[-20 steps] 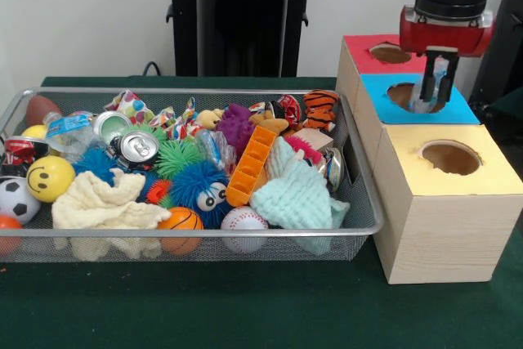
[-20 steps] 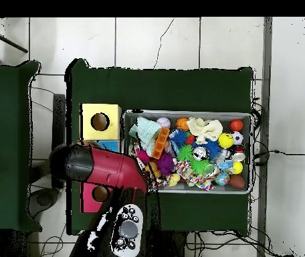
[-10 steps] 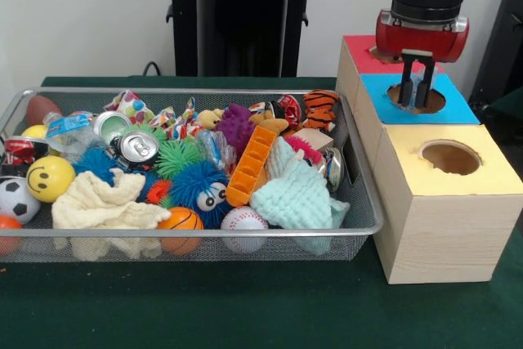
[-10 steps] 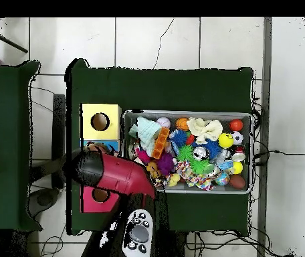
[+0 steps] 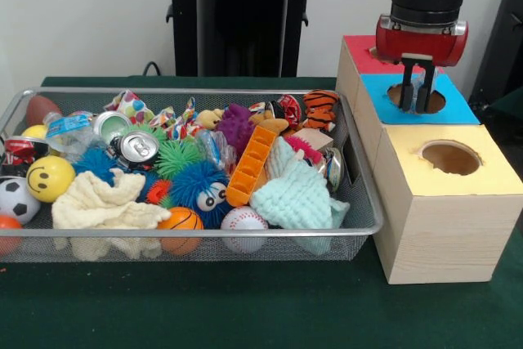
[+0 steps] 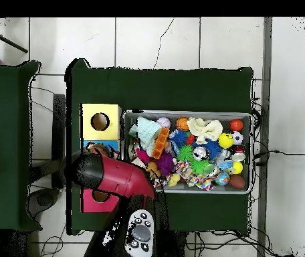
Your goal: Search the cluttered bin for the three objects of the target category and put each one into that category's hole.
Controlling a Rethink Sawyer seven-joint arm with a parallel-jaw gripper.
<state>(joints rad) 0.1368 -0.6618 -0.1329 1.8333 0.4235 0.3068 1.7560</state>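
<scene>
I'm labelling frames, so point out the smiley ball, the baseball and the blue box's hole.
smiley ball (image 5: 49, 178), front view, its face.
baseball (image 5: 243, 221), front view, its top.
blue box's hole (image 5: 434, 104), front view, its right rim.

One camera faces the bin (image 5: 188, 177) low and close across the table (image 5: 245, 308); another looks straight down from high, sharing both.

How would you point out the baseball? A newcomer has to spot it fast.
Look in the wire mesh bin, along the front wall nearest the camera. The baseball lies between the orange basketball and the mint cloth; it alone is white with red stitching.
</scene>
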